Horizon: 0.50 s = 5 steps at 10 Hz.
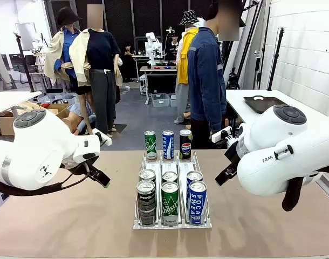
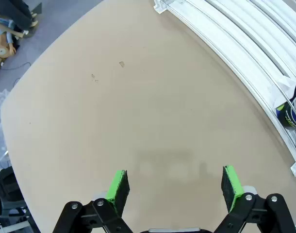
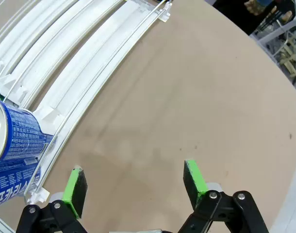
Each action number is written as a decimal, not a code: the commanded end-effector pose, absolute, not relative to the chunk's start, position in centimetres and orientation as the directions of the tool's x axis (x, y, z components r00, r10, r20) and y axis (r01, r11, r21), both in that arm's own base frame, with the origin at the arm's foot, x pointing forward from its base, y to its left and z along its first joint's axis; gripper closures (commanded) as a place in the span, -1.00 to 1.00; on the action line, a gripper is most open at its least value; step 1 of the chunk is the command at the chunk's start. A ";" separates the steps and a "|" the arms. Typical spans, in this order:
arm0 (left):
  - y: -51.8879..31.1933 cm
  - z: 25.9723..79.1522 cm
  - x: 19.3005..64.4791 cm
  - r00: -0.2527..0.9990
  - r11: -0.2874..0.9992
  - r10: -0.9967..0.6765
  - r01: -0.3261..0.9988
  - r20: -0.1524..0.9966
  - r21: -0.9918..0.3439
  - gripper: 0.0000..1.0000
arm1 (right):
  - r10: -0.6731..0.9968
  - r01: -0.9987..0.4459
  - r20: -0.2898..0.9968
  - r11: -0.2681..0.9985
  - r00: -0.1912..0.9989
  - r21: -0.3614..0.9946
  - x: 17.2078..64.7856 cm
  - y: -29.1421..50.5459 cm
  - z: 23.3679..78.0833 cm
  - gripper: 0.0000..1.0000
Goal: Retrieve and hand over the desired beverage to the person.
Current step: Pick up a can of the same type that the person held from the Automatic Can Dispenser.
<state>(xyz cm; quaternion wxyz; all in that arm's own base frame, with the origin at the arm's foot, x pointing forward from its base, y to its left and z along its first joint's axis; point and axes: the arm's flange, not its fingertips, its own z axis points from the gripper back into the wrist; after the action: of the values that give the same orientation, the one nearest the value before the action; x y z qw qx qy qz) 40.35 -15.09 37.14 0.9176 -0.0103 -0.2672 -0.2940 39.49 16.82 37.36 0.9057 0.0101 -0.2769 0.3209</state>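
A clear rack [image 1: 172, 222] in the middle of the brown table holds beverage cans. Green, blue and black cans [image 1: 168, 144] stand at its far end. Black Pepsi [image 1: 146, 202], green [image 1: 170, 202] and blue Pocari Sweat [image 1: 197, 201] cans stand at the near end, with one more behind each. The person [image 1: 206, 81] in a denim jacket stands beyond the far edge. My left gripper [image 1: 98, 177] [image 2: 174, 187] hovers open over bare table left of the rack [image 2: 235, 48]. My right gripper [image 1: 225, 175] [image 3: 134, 183] is open on the rack's right, near a Pocari can [image 3: 14, 136].
Bare tabletop [image 1: 73, 216] lies on both sides of the rack. Behind on the right, a white table carries a black tray [image 1: 264, 103]. Another white table [image 1: 8, 100] and cardboard boxes sit at the far left.
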 end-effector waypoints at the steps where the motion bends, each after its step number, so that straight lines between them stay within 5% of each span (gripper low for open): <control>1: -15.1 37.1 40.3 0.684 0.827 -0.534 0.545 0.497 0.138 -1.00 | 0.576 -0.587 0.508 0.794 0.641 -0.159 39.5 16.8 37.4 -1.00; 5: -15.1 37.1 40.3 0.684 0.827 -0.534 0.545 0.497 0.138 -1.00 | 0.576 -0.587 0.508 0.794 0.641 -0.159 39.5 16.8 37.4 -1.00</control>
<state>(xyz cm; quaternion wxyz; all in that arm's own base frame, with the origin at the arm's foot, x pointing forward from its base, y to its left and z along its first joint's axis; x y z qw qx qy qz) 40.32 -15.16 37.14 0.9174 -0.0103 -0.2672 -0.2949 39.48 16.83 37.36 0.9056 0.0099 -0.2769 0.3211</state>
